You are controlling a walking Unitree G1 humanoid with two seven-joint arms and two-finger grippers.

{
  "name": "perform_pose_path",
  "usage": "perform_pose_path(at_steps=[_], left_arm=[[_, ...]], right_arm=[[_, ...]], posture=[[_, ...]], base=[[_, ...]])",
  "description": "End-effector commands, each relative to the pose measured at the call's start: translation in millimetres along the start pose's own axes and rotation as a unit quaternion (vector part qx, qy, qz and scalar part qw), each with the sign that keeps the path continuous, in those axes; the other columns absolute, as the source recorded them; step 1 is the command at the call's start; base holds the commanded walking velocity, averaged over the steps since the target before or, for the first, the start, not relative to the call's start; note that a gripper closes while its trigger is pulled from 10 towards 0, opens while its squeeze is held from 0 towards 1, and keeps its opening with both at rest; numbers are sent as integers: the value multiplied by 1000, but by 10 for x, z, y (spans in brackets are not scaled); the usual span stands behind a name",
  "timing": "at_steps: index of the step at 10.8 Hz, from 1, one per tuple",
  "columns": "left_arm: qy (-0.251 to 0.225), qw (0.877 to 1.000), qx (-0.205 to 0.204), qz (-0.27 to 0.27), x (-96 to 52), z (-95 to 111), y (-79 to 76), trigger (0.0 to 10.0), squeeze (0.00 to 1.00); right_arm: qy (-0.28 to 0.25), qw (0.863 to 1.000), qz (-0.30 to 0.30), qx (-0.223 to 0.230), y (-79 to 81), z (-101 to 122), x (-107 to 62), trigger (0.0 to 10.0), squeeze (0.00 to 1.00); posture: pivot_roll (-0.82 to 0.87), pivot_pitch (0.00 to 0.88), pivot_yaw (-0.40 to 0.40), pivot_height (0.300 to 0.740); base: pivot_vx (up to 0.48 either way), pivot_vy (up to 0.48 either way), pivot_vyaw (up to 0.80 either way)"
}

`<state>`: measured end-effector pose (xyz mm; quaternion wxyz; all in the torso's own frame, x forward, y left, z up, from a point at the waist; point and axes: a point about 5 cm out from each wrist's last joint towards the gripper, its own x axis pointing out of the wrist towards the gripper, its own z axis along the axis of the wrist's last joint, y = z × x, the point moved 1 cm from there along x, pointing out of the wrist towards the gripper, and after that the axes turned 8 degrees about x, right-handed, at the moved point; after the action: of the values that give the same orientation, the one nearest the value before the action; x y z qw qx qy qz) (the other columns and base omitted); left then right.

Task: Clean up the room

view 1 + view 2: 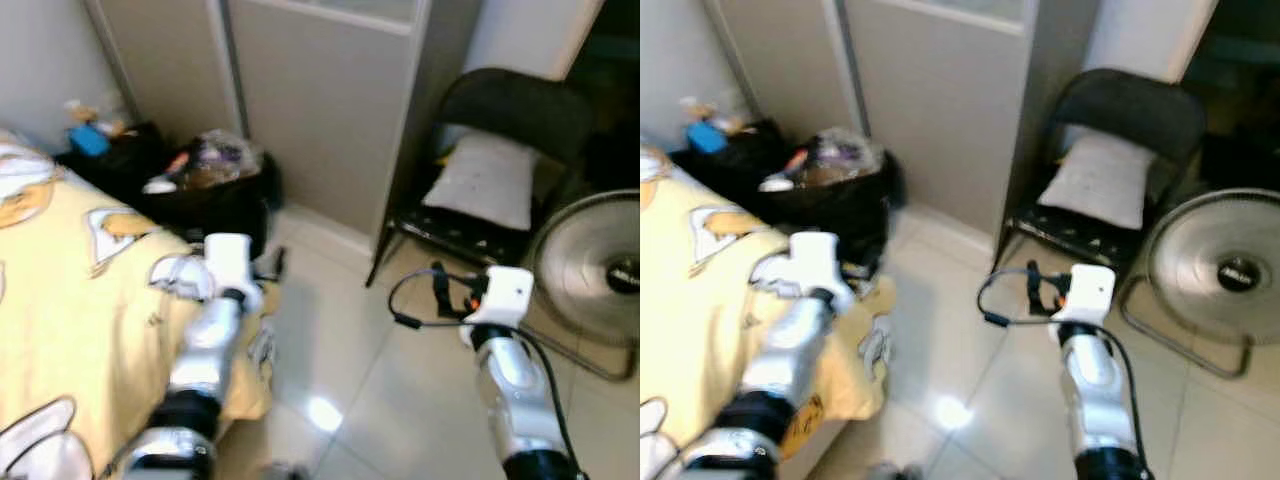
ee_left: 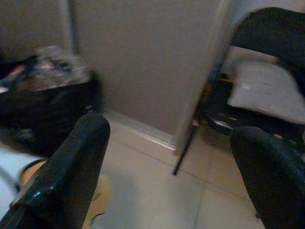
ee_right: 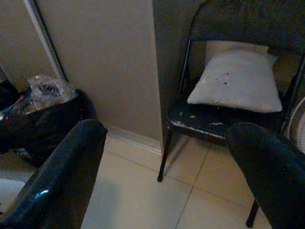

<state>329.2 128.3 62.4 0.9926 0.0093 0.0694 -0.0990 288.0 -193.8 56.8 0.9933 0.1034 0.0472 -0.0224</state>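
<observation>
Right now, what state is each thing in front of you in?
Left claw: open, empty.
Right claw: open, empty.
Trash bag: open, heaped full.
Folding chair: unfolded, a white pillow on its seat.
Fan: standing upright on the floor.
Bed cover: spread over the bed.

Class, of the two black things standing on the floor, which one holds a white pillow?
The black folding chair beside the fan holds the pillow; the black bin holds rubbish.
</observation>
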Motion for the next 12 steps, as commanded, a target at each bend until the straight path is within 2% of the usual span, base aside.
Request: perform_pose_path(at_steps=[1,4,5,6,8,10,12], left_arm=[[-15,1000,19,3,12,77,46,10000,0],[8,999,35,18,-5,5,92,10000,0],[8,999,41,17,-49,-34,137,10000,0],[-11,999,28,9,-128,-38,188,10000,0],[-26,999,22,3,-106,32,142,10000,0],[-20,998,53,9,-59,41,79,10000,0],[-5,998,44,39,-82,-11,181,10000,0]], right_arm=[[0,1000,3,15,18,3,7,10000,0],[7,1000,17,22,46,-44,9,10000,39],[-4,1000,-2,14,-24,-27,-35,10000,51],[-24,1000,-15,-14,-67,-14,-110,10000,106],[-22,1000,-15,-7,-48,-37,-107,10000,125],[-21,1000,-7,-4,-26,-14,-56,10000,133],[-20,1000,-7,-6,-63,-14,-65,10000,137]], posture=[[-122,0,32,740],[-109,0,38,740],[-113,0,39,740],[-115,0,40,740],[-116,0,37,740],[-116,0,31,740],[-114,0,24,740]], base=[[-240,416,481],[-419,91,463],[0,0,0],[0,0,0],[0,0,0],[0,0,0],[0,0,0]])
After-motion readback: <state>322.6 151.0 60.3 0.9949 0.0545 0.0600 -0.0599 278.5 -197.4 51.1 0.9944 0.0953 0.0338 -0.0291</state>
